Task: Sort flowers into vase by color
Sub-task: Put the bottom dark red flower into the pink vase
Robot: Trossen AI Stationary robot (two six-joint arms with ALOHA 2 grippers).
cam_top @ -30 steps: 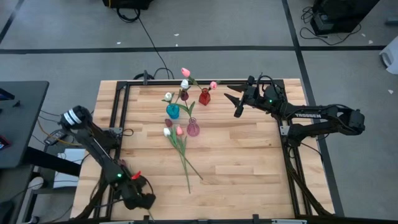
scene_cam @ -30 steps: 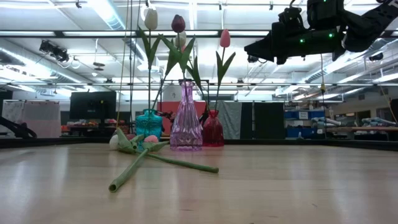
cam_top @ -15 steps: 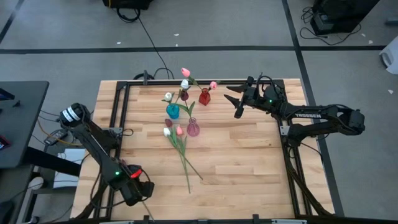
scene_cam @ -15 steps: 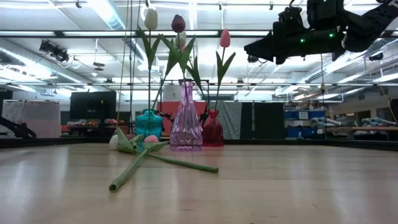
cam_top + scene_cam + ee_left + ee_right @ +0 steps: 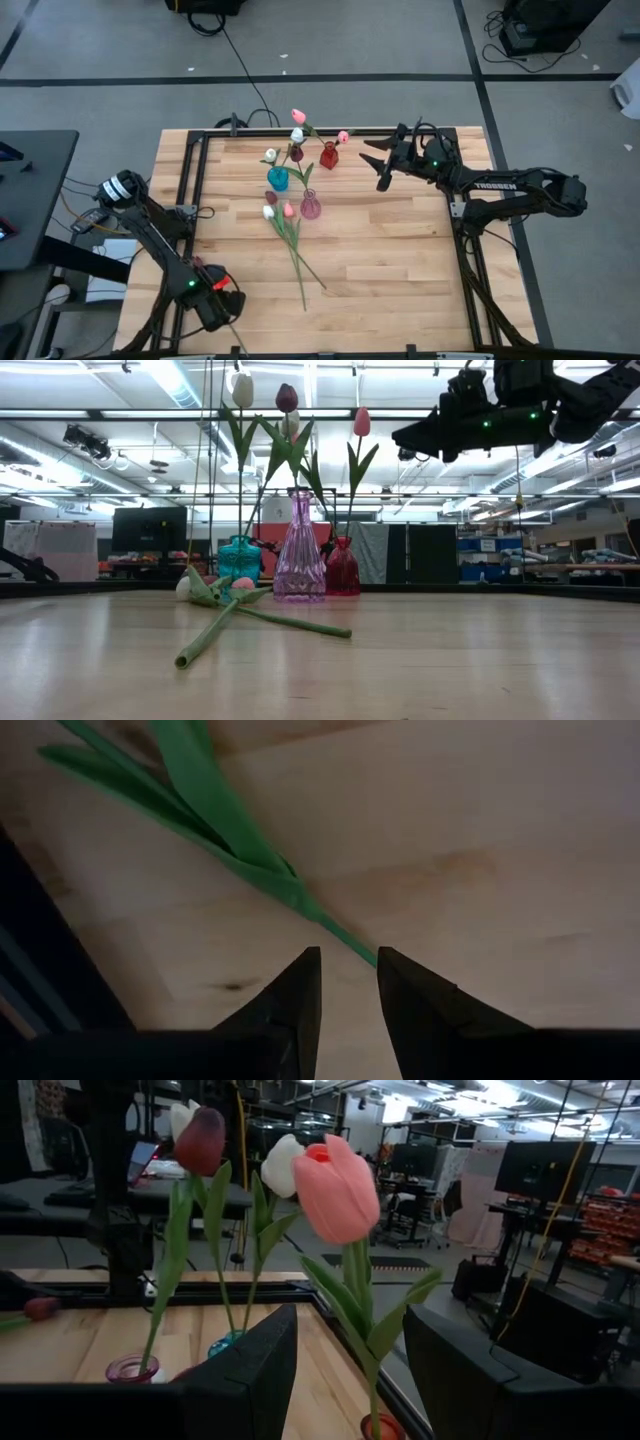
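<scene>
Three vases stand near the table's far edge: a teal one with a white tulip, a purple one with a dark red tulip, and a red one with a pink tulip. Three loose flowers lie crossed on the wood. My right gripper hangs open, high up, right of the red vase. My left gripper is at the near left corner, part open at another flower's stem, whose head is out of view. The thin green stem runs up to the tip of my left gripper's right finger, not pinched between the two fingers. The stem and leaves run away from the fingertips over the wood.
A dark metal frame borders the table's left, far and right sides. Bare wood spreads right of the loose flowers and toward the near edge. Tulip heads and leaves tower above the vases, close to my right gripper.
My left gripper has shifted slightly away from the near edge, staying over the near left corner. The right arm, the vases and the loose flowers have kept still.
</scene>
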